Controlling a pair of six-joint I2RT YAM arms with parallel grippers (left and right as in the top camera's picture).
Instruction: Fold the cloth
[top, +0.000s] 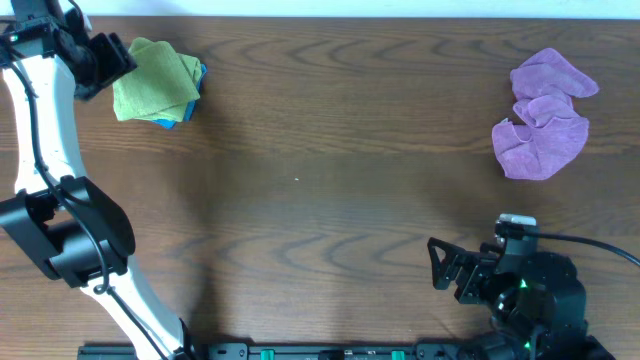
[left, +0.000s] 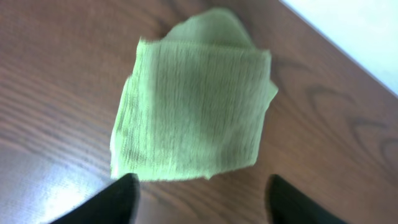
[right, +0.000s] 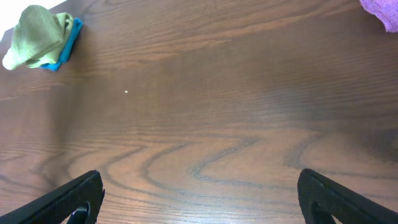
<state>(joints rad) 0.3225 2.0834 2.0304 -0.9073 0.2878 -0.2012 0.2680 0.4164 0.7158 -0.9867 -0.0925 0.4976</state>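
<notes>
Well, the lime-green cloth (top: 155, 80) sits in the far left corner of the dark wood-grain surface (top: 320, 150). It is gathered into a rough, squarish bundle rather than spread flat. From the left wrist view its ribbed terry face looks doubled over, with a rumpled hump at the far end and a slightly ragged near edge. It lies on top of a blue cloth (top: 197, 82), of which only a thin strip peeks out along the right side and the near corner.

The left claw (top: 105, 60) is just beside the green bundle, on its left. Its two dark fingers (left: 118, 199) stand apart with bare wood between them. The cloth's near edge lies just beyond their tips, and nothing is pinched. Whether the left fingertip brushes that edge, I cannot tell.

Well apart from all this, the right claw (top: 437, 265) is raised over the near right of the surface, pointing left. Its jaws are spread wide over bare wood and grip nothing.

A purple cloth (top: 545, 115) lies crumpled in a loose heap at the far right, clear of both claws and well away from the green one.
</notes>
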